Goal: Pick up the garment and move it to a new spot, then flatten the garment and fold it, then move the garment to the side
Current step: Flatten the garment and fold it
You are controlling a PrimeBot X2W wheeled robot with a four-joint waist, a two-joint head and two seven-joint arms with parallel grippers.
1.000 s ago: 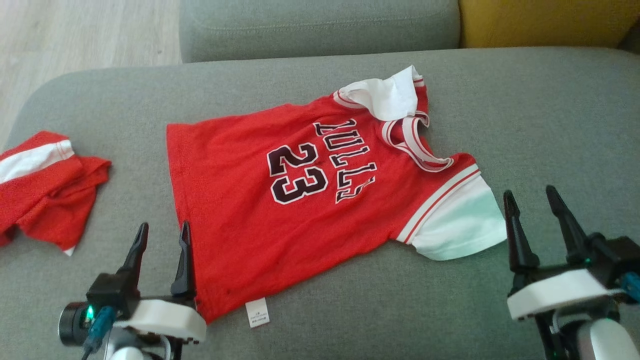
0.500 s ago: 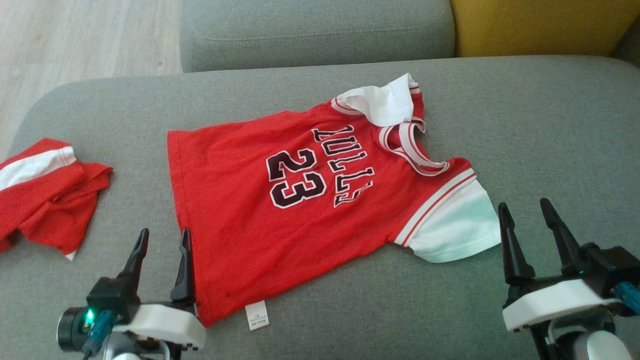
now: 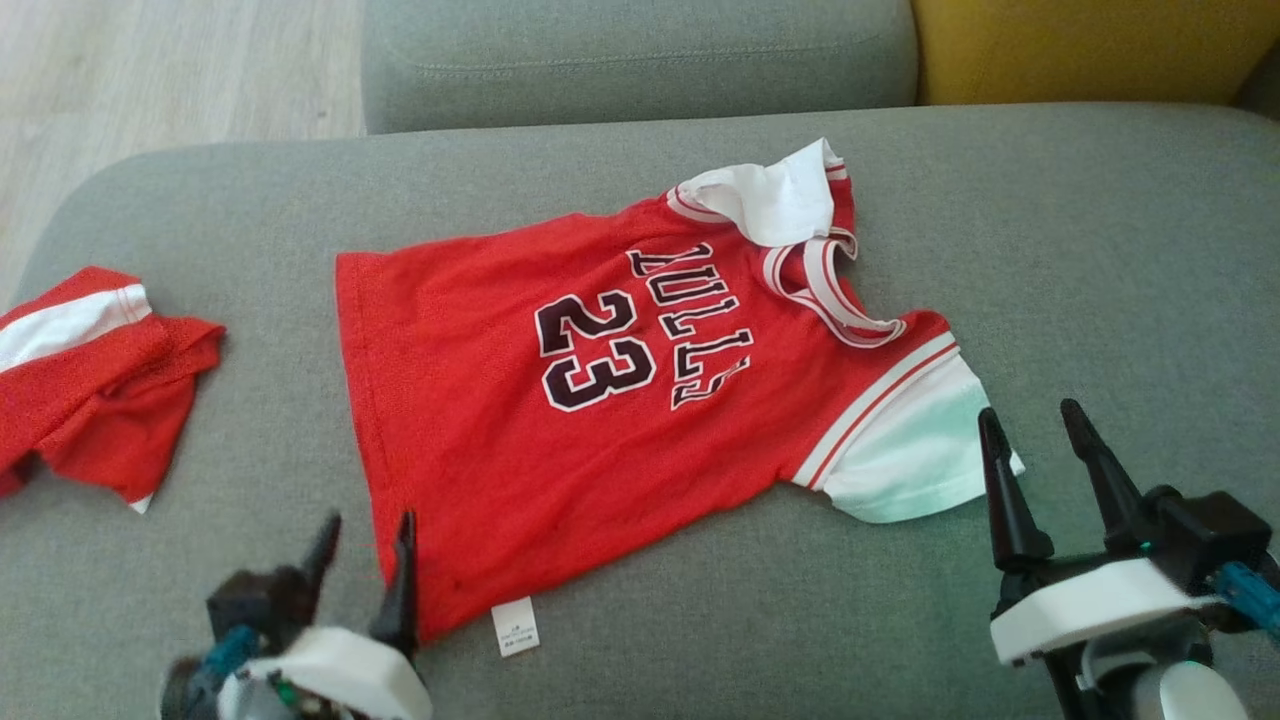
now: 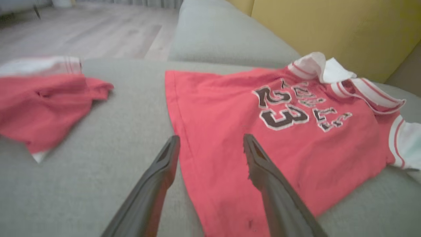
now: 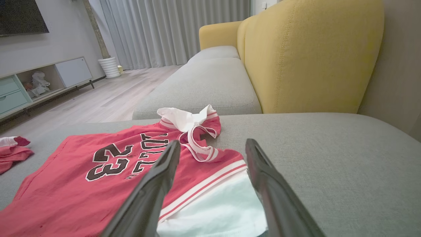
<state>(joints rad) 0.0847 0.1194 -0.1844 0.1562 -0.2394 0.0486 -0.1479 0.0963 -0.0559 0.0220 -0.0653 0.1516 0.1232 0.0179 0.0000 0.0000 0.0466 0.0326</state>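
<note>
Low, left gripper [image 3: 367, 522] at jersey [image 3: 480, 400] hem, fingers [image 3: 400, 595] wide apart.

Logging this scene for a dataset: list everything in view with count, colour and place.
jersey: 1, red with white sleeves, spread mid-seat
second garment: 1, red and white, crumpled at seat's left end
care label: 1, white, at jersey's near hem
sofa seat: 1, grey, under both garments
far cushion: 1, grey, beyond the seat
backrest: 1, yellow, far right
floor: 1, pale wood, far left
left pincer: 1, dark, open, at jersey's near left corner
right pincer: 1, dark, open, beside near white sleeve
</note>
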